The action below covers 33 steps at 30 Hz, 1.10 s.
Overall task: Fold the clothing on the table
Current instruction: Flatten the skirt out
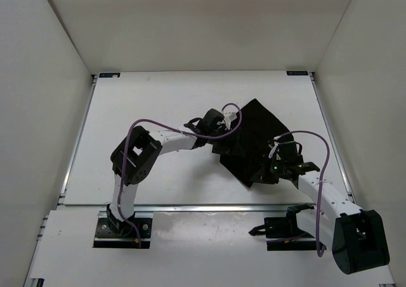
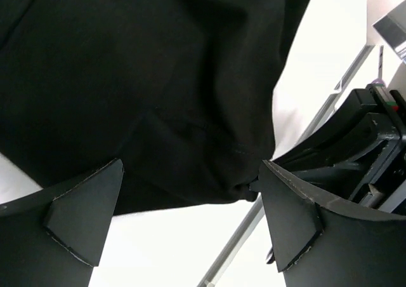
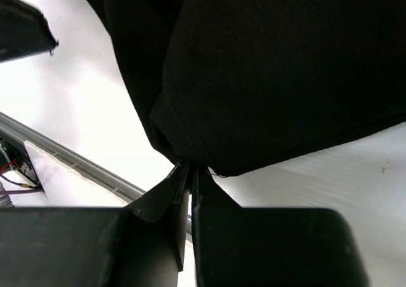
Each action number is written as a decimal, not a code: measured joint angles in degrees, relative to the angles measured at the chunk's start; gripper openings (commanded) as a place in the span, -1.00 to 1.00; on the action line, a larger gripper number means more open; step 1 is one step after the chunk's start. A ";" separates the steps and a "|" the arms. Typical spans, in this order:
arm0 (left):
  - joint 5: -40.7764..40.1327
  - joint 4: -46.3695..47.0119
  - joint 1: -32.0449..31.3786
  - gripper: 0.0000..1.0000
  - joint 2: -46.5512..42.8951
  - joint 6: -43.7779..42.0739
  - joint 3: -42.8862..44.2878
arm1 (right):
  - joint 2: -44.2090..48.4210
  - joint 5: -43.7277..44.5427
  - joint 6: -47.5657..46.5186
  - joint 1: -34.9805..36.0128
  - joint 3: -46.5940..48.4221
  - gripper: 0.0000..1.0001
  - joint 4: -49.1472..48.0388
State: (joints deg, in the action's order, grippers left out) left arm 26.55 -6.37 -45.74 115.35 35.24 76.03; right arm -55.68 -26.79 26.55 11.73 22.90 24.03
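Note:
The black clothing (image 1: pixel 250 138) lies crumpled on the right half of the white table (image 1: pixel 152 103). My left gripper (image 1: pixel 229 129) hangs over its left edge. In the left wrist view that gripper (image 2: pixel 190 217) is open: its fingers (image 2: pixel 82 217) stand wide apart, the clothing (image 2: pixel 158 77) lies just beyond them, and nothing is between them. My right gripper (image 1: pixel 274 167) is at the garment's near corner. The right wrist view shows it (image 3: pixel 189 173) shut on a hem corner of the clothing (image 3: pixel 273 65), which bunches up from the pinch.
White walls enclose the table on three sides. A metal rail (image 1: pixel 209 206) runs along the near edge and also shows from the wrists (image 2: pixel 244 233) (image 3: pixel 70 163). Black corner brackets (image 1: pixel 109 75) (image 1: pixel 297 73) sit at the far corners. Purple cables loop over both arms.

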 measured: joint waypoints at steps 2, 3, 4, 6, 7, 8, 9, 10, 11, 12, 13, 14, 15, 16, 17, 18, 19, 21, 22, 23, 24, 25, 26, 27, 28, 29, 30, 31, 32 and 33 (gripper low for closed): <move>-0.31 1.51 0.00 0.97 -0.66 1.14 -2.05 | -0.92 0.31 0.04 0.74 0.24 -1.00 -0.02; -0.55 2.64 -0.17 0.97 -0.92 1.88 -2.80 | -1.40 0.42 0.09 1.36 0.37 -1.00 -0.07; -0.87 3.80 -0.22 0.98 -1.01 2.45 -3.26 | -1.77 0.42 0.20 1.99 0.50 -1.00 -0.26; -1.68 6.43 -0.26 0.97 -1.03 4.20 -3.91 | -2.34 0.68 0.28 3.45 0.79 -1.00 -0.46; -2.08 8.04 -0.33 0.97 -1.03 5.20 -4.33 | -2.56 0.74 0.37 4.02 0.94 -0.99 -0.55; -2.49 9.11 -0.39 0.97 -1.03 5.92 -4.48 | -2.69 0.79 0.42 4.28 1.11 -1.00 -0.55; -3.41 10.03 -0.48 0.98 -1.03 6.56 -4.55 | -2.75 0.83 0.44 4.44 1.22 -1.00 -0.57; -4.48 11.04 -0.61 0.98 -1.03 7.13 -4.55 | -2.75 0.83 0.44 4.44 1.27 -0.99 -0.59; -5.57 11.96 -0.72 0.97 -1.03 7.41 -4.55 | -2.73 0.83 0.44 4.44 1.29 -1.00 -0.55; -6.75 12.76 -0.85 0.97 -1.03 7.78 -4.55 | -2.73 0.83 0.44 4.42 1.29 -1.00 -0.52; -7.85 13.25 -0.90 0.97 -1.03 8.28 -4.55 | -2.73 0.85 0.44 4.37 1.29 -1.00 -0.48; -9.03 13.62 -0.96 0.96 -1.03 8.63 -4.55 | -2.71 0.87 0.44 4.37 1.29 -1.00 -0.50; -10.14 13.99 -1.01 0.91 -1.03 9.14 -4.55 | -2.67 0.90 0.44 4.28 1.29 -0.99 -0.46; -11.23 14.25 -1.01 0.87 -1.03 9.68 -4.55 | -2.58 0.90 0.44 4.26 1.29 -1.00 -0.37; -12.39 14.40 -1.01 0.78 -1.03 10.19 -4.55 | -2.40 0.92 0.46 4.26 1.29 -1.00 -0.26; -13.49 14.36 -1.01 0.75 -1.03 10.51 -4.50 | -2.19 0.92 0.44 4.26 1.29 -1.00 -0.17; -14.71 14.03 -1.01 0.75 -1.03 10.73 -4.39 | -1.90 0.90 0.44 4.24 1.29 -1.00 -0.15; -17.00 12.66 -1.11 0.71 -0.96 10.73 -3.69 | -1.49 0.87 0.48 4.20 1.29 -1.00 -0.17; -18.14 11.85 -1.20 0.67 -0.90 10.71 -3.08 | -1.38 0.87 0.48 4.04 1.29 -1.00 -0.15; -19.37 10.78 -1.33 0.66 -0.76 10.56 -2.25 | -1.22 0.87 0.50 3.98 1.29 -1.00 -0.11; -20.70 9.68 -1.53 0.67 -0.52 10.25 -1.29 | -1.16 0.87 0.50 3.93 1.29 -1.00 -0.13; -21.77 8.28 -1.70 0.70 -0.24 9.84 -0.13 | -1.11 0.87 0.50 3.93 1.29 -1.00 -0.13; -22.64 6.97 -1.90 0.71 0.11 9.38 0.94 | -1.11 0.85 0.48 3.89 1.29 -1.00 -0.11; -23.82 5.64 -2.14 0.69 0.57 8.66 2.29 | -1.11 0.85 0.48 3.89 1.29 -0.98 -0.11; -24.96 4.02 -2.45 0.70 1.27 7.93 3.98 | -1.11 0.85 0.48 3.87 1.29 -1.00 -0.13; -25.97 2.51 -2.73 0.71 2.01 7.08 5.64 | -1.11 0.85 0.48 3.85 1.29 -1.00 -0.13; -26.88 0.76 -3.04 0.69 3.08 6.12 7.72 | -1.11 0.85 0.46 3.87 1.29 -0.99 -0.11; -27.74 -0.96 -3.32 0.68 4.28 5.22 9.88 | -1.11 0.85 0.46 3.91 1.29 -0.98 -0.13; -28.59 -2.82 -3.65 0.68 5.51 4.17 12.13 | -1.11 0.85 0.44 3.89 1.27 -1.00 -0.15; -29.42 -4.61 -3.96 0.69 6.80 3.10 14.23 | -1.14 0.83 0.46 3.87 1.27 -1.00 -0.15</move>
State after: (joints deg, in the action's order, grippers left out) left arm -2.87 -10.98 -49.69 122.15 38.35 90.26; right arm -56.82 -25.96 27.00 15.59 24.16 23.88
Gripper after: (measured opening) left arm 0.844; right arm 0.009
